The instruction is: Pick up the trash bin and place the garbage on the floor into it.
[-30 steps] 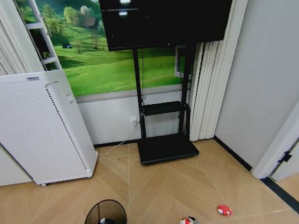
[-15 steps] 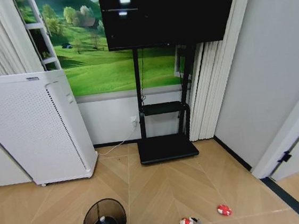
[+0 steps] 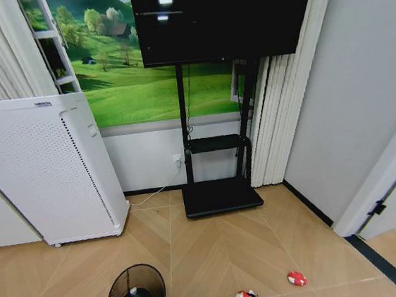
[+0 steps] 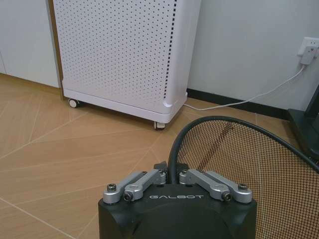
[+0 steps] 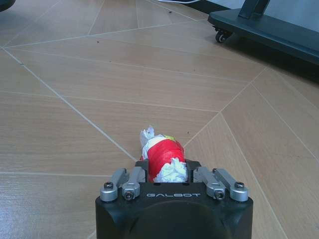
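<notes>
Left claw [image 4: 172,175] pinches the light, stiff trash bin [image 4: 239,164] by its rim; right claw [image 5: 164,174] clamps a soft crumpled wrapper [image 5: 162,157], easily squashed.

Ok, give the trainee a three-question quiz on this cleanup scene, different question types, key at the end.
1. True or false: the left pincer is shut on the rim of the trash bin.
2. What does the right pincer hold? A) a clear bottle B) a red-and-white wrapper C) nothing
3. Fill in: a second wrapper lies on the ____, to the right of the held one.

Key:
1. True; the fingers pinch the black rim in the left wrist view.
2. B; the crumpled wrapper sits between the fingers, still on the floor.
3. floor; it lies apart from both pincers in the head view.
</notes>
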Controlling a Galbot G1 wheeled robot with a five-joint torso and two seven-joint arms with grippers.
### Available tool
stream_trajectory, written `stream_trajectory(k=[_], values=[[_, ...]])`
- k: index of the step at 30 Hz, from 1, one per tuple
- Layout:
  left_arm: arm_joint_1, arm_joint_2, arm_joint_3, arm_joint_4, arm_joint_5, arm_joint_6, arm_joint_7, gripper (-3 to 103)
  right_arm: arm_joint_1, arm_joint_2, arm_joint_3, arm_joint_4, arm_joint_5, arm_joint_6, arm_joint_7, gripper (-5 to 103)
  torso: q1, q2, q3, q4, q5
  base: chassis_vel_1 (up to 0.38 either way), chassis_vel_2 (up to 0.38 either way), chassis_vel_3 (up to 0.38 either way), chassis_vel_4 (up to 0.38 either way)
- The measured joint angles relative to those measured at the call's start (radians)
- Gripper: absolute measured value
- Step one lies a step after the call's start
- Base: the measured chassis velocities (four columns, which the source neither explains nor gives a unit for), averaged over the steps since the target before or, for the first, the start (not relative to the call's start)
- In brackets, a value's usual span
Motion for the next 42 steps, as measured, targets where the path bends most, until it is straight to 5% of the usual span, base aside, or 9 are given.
stream_trajectory(k=[10, 15, 21, 32, 42], values=[[0.0, -0.002, 0.002, -0.006, -0.002, -0.001, 0.002, 6, -0.009, -0.004, 0.001, 0.013, 0.031, 0.01, -0.02, 26, 0.0, 0.0, 0.0, 0.0, 0.0002, 0.0, 0.0, 0.0, 0.0], [-0.052, 0.012, 0.002, 0.016, -0.002, 0.017, -0.001, 6, -0.026, -0.024, -0.012, 0.13, 0.202, 0.011, -0.082, 26, 0.0, 0.0, 0.0, 0.0, 0.0, 0.0, 0.0, 0.0, 0.0], [-0.201, 0.071, 0.026, -0.012, -0.004, 0.139, -0.042, 6, 0.022, -0.116, -0.043, 0.322, 0.435, -0.023, -0.163, 26, 0.0, 0.0, 0.0, 0.0002, 0.0004, 0.0, 0.0, 0.0, 0.0], [-0.565, 0.081, 0.158, 0.268, 0.03, 0.201, -0.052, 6, -0.067, -0.254, -0.145, 0.798, 0.644, -0.189, -0.203, 26, 0.0, 0.0, 0.0, -0.0002, 0.0002, 0.0, 0.0, 0.0, 0.0], [-0.656, 0.009, 0.205, 0.367, 0.114, 0.198, -0.041, 6, -0.045, -0.275, -0.296, 0.977, 0.701, -0.255, -0.169, 26, 0.0, 0.0, 0.0, 0.0, 0.0, 0.0, 0.0, 0.0, 0.0]])
